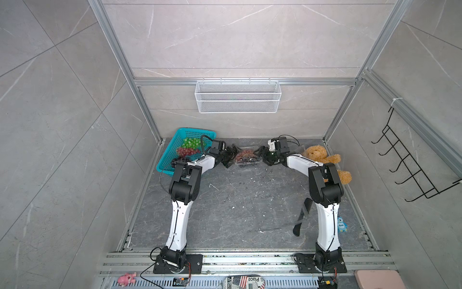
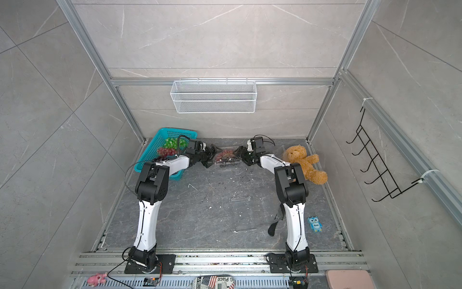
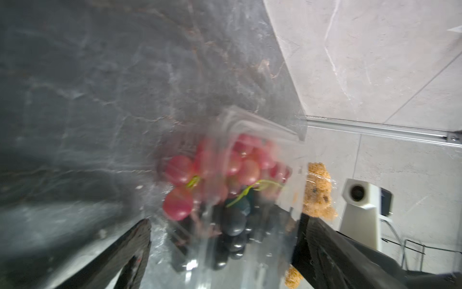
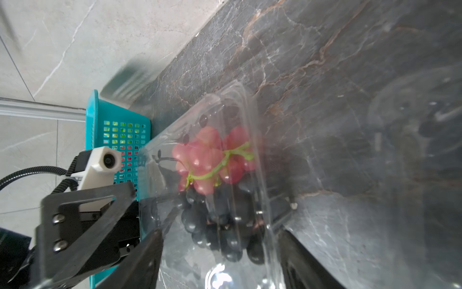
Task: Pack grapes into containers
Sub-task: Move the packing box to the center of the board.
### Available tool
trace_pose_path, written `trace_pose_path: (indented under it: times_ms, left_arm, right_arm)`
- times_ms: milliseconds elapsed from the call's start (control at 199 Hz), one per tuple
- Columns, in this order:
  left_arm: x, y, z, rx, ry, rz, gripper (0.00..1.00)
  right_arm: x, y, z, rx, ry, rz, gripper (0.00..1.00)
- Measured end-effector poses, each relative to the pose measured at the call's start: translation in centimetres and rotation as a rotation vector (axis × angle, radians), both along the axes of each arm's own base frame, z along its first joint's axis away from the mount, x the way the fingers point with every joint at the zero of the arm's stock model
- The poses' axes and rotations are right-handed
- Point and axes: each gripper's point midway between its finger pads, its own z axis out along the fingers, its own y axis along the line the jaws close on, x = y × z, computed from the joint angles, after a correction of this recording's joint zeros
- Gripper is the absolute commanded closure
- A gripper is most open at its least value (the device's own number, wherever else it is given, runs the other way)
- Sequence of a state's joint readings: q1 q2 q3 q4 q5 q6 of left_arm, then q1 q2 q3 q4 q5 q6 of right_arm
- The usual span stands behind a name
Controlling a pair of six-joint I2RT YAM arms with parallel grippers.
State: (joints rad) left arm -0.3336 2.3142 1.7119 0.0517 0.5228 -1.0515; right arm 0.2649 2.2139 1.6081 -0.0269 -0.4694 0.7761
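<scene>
Two bunches of grapes sit inside the small clear plastic clamshell box [image 1: 246,158]: a translucent red bunch [image 4: 212,160] on a green stem and a dark purple-black bunch [image 4: 220,225] touching it. The box lies on the dark grey marble tabletop [image 1: 237,200], so I'll place everything else off that box.

The left gripper [image 1: 232,156] is at the box's left end with its jaws spread wide, one black finger on each side of that end. The left wrist view is pretty blurry, so no idea if either finger actually touches the plastic.

The right gripper [image 1: 260,157] is at the opposite end, jaws apart with the box end between them. Honestly can't tell whether they're pinching it or just straddling it. Can't tell if the lid is snapped down either.

Left of the box, just past the left gripper, is the teal perforated plastic basket [image 1: 172,150]. It holds three loose bunches: green grapes [image 1: 191,143], red grapes [image 1: 186,151] and dark grapes [image 1: 178,159].

Right of the box, beyond the right arm, a tan plush teddy bear [image 1: 317,154] lies on the tabletop. On the wall behind the box hangs a white wire mesh basket [image 1: 237,100].
</scene>
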Motion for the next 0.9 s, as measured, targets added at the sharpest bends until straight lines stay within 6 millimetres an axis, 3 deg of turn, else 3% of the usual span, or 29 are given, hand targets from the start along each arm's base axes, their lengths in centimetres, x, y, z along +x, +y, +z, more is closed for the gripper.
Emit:
trace_pose_path:
  times_ms: [151, 321, 648, 904]
  left_arm:
    - [2.1, 0.2, 1.0, -0.011, -0.025, 0.01, 0.01]
    - [3.7, 0.8, 0.0, -0.01, -0.001, 0.018, 0.01]
    - [4.9, 1.1, -0.5, 0.002, 0.022, 0.012, 0.01]
    - [5.6, 1.8, 0.7, 0.002, 0.024, 0.011, 0.01]
  right_arm:
    - [1.1, 0.5, 0.0, 0.02, 0.007, -0.015, 0.3]
    - [2.3, 1.0, 0.0, 0.039, 0.005, -0.023, 0.31]
    - [4.7, 1.6, 0.1, 0.052, 0.002, -0.032, 0.31]
    - [4.7, 1.8, 0.0, 0.05, 0.016, -0.027, 0.27]
